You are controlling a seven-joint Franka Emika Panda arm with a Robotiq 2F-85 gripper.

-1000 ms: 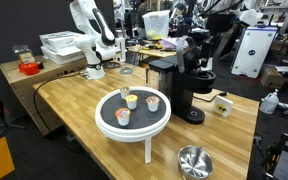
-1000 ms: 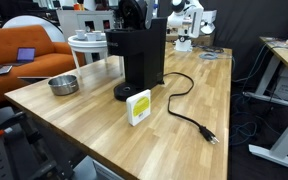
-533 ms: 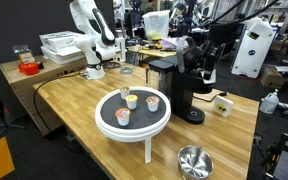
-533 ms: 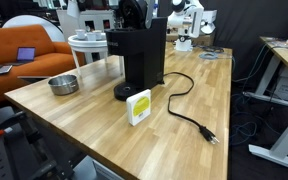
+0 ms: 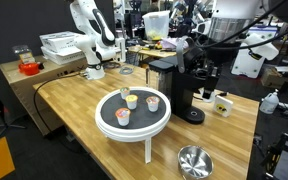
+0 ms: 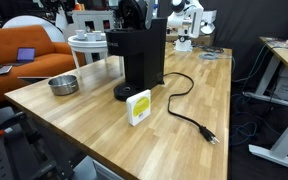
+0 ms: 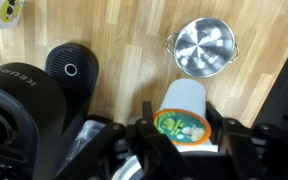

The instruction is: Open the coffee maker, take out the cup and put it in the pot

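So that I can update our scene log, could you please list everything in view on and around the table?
coffee maker: one, black, on the table
cup: one, white with a green top, between the gripper's fingers
pot: one, shiny steel, on the table, empty
pedestal tray: one, white with a black top, beside the coffee maker
small cups: four, topped yellow, orange and red, on the tray
box: one, yellow and white, by the coffee maker's base
power cord: one, black, lying across the table
sofa: one, orange, behind the table
table: one, light wood
gripper: one, black, closed on the cup above the table
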